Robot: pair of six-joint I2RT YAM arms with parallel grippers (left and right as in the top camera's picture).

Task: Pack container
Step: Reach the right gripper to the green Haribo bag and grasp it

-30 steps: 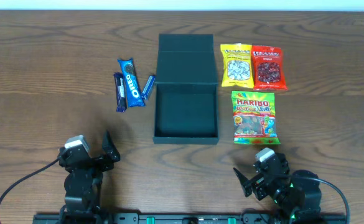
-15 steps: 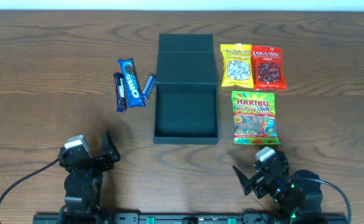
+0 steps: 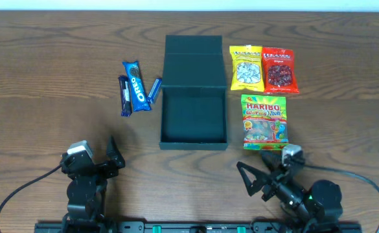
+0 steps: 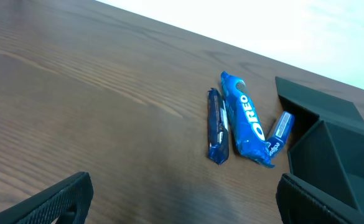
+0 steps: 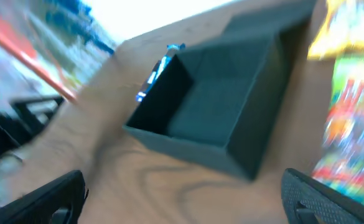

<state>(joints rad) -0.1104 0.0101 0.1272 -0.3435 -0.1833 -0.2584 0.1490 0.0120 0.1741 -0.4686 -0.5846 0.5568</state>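
A brown wood-grain tabletop (image 3: 59, 58) carries everything. At its middle sits the dark teal-green square rigid container (image 3: 194, 123), open and empty, with its hinged flap lid (image 3: 194, 61) of the same colour laid flat behind it, away from the arms. The two arms are at the near edge, well apart from the container. The left fingers (image 3: 116, 155) are spread wide with nothing between them, and the right fingers (image 3: 244, 176) also stand wide apart and empty, near the container's front right corner. The right wrist view is blurred.

Just beside the container's right wall lies a green and yellow Haribo gummy bag (image 3: 265, 122). Behind it, next to the lid, a yellow snack bag (image 3: 246, 68) and a red snack bag (image 3: 280, 70) lie side by side. Left of the container are a blue Oreo sleeve (image 3: 136, 85), a dark blue wrapped bar (image 3: 124, 96) at its left, and a small blue wrapped bar (image 3: 155, 88) just beside the container.
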